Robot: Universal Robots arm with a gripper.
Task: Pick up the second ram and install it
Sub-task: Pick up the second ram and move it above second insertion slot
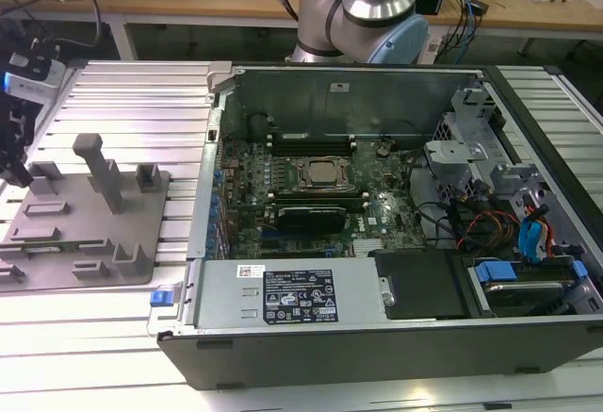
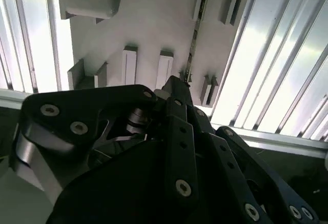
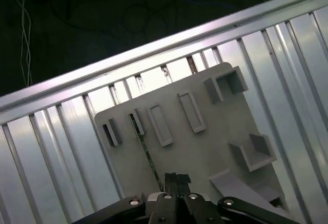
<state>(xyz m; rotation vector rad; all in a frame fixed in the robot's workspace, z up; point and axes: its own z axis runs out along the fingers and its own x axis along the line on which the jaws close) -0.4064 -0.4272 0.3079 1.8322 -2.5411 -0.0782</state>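
Note:
The second ram (image 2: 195,34) is a thin green stick standing on edge between low blocks of the grey holder plate (image 2: 154,24). It also shows as a dark thin line (image 3: 146,147) on the plate (image 3: 205,147) in the first wrist view. My gripper (image 2: 177,83) hangs over one end of the stick, with its black fingers pressed together (image 3: 177,177). They do not touch the stick. In the exterior view the gripper (image 1: 17,172) is at the far left, above the left part of the plate (image 1: 94,233).
The open computer case (image 1: 217,271) lies at the exterior view's right of the plate. Its motherboard carries the processor socket (image 1: 316,174), with cables and drive bays (image 1: 509,233) further right. The plate carries upright pegs (image 1: 99,172). Everything rests on a ribbed metal table (image 1: 132,91).

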